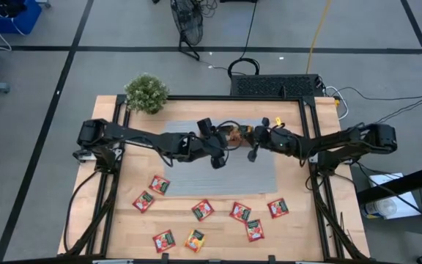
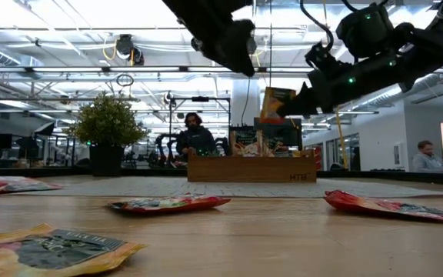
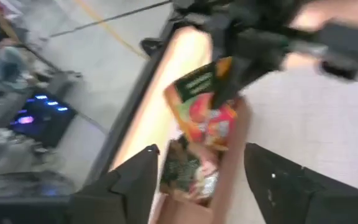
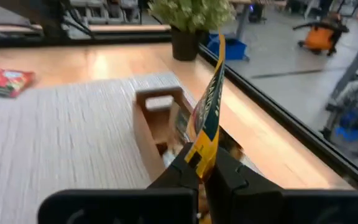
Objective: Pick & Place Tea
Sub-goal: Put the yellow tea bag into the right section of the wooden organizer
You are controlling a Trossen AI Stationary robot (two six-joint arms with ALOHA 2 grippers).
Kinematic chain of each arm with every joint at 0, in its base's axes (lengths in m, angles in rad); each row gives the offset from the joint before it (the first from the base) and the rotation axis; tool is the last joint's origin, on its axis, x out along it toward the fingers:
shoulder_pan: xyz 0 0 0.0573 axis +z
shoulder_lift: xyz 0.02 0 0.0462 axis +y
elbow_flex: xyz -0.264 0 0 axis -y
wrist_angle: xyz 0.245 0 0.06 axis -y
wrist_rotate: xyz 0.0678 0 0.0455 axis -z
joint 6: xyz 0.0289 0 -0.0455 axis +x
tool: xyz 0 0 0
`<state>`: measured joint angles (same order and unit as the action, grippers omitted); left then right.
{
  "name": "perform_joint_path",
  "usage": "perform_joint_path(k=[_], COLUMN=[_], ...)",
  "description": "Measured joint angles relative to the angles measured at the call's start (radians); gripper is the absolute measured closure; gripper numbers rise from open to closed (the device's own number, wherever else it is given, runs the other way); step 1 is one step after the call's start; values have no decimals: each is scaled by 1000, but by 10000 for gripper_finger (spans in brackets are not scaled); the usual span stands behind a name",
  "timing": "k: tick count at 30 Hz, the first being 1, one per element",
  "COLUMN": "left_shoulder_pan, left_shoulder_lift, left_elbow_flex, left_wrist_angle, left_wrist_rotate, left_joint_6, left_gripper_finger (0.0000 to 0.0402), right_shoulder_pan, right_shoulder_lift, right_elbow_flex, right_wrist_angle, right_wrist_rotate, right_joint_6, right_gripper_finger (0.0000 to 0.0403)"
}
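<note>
My right gripper [image 4: 202, 163] is shut on an orange-yellow tea packet [image 4: 210, 102], which it holds in the air over the brown wooden tray [image 2: 252, 169]. The low view shows that packet [image 2: 276, 102] above the tray's right half. The tray [image 1: 233, 135] sits on the grey mat and has packets standing in it. My left gripper [image 3: 197, 180] is open, hovers above the tray and touches nothing. Several red, green and orange packets [image 1: 202, 210] lie flat on the wood near the table's near edge. My right gripper pinches the orange-yellow packet between its two fingers by the edge nearest the gripper [image 4: 199, 149]. The fingers [image 2: 302, 96] slant down at it from the table's right. The packet is lifted clear above the tray and stands on edge, reaching forward past the fingertips.
A potted plant [image 1: 146, 93] stands at the table's far left corner. The grey mat [image 1: 262, 176] covers the table's middle. Loose packets [image 1: 164, 240] are scattered along the near strip of wood. People [image 2: 194, 135] show in the room beyond the table.
</note>
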<state>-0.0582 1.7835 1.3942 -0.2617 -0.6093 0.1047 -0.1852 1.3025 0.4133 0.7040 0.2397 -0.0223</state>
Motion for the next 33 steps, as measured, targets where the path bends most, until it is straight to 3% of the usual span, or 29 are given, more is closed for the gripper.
perform_joint_path(k=[5,9,13,16,20,22,33], left_shoulder_pan=[-2,6,34,57,80,87,86], left_shoulder_lift=[-73,-140,-228,-287,-329,-330,-323], left_elbow_flex=[-11,-134,-321,-455,-572,-600,-642], left_wrist_angle=[-44,70,284,450,593,657,654], left_wrist_rotate=[146,241,303,323,331,331,347], left_joint_6=[-25,8,13,-9,-51,-64,-84], left_gripper_finger=[144,149,162,172,181,183,190], right_shoulder_pan=[-46,-95,-156,-196,-237,-248,-252], right_shoulder_lift=[-116,-202,-217,-193,-123,-82,112], right_elbow_flex=[2,35,100,143,203,230,276], right_wrist_angle=[-199,-451,-662,-709,-772,-785,-710], right_wrist_rotate=[76,71,-64,-213,-294,-302,-319], right_joint_6=[-17,9,14,6,-7,-17,-21], right_gripper_finger=[402,403,403,403,403,403,403])
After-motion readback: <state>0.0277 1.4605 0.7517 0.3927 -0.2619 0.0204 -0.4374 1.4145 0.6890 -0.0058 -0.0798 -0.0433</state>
